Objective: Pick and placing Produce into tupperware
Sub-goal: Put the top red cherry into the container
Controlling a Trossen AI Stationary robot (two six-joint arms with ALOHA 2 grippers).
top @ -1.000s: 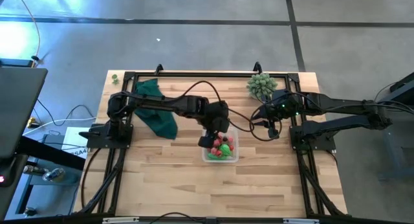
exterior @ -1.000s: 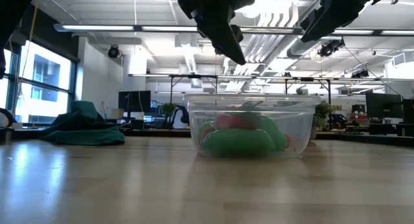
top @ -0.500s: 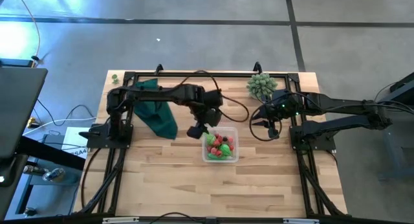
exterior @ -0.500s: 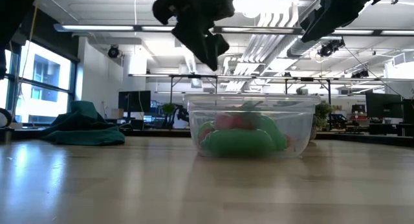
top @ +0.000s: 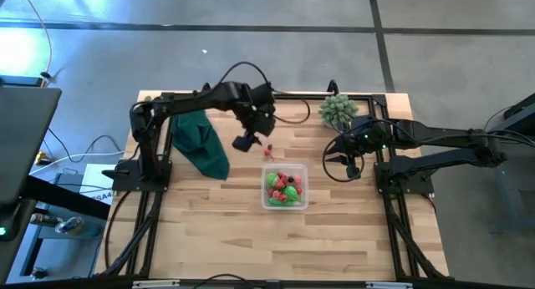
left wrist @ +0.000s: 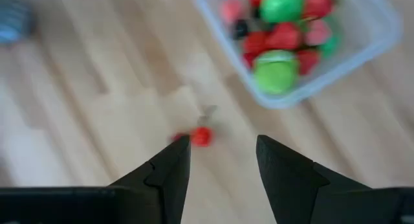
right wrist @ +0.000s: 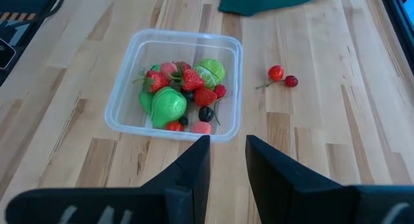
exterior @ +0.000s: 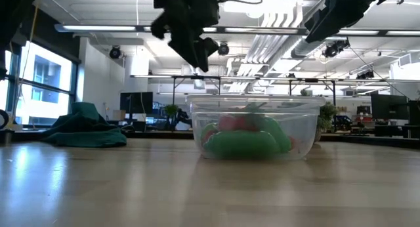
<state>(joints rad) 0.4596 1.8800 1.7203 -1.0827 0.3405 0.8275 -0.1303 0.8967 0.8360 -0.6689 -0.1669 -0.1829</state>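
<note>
Produce (top: 284,185) fills the tupperware (top: 285,202); cherries (top: 268,150) lie behind it.

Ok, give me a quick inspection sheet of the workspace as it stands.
Surface: wooden table, bare at the front.
Job's things: tupperware holds red, green and dark produce; a pair of cherries lies outside it.
Clutter: dark green cloth; spiky plant at the far edge.
Grippers: left gripper open, above the cherries; right gripper open, waiting at the right.
Cables: black cable loops over the left arm.
Surroundings: office room behind; no people seen.
</note>
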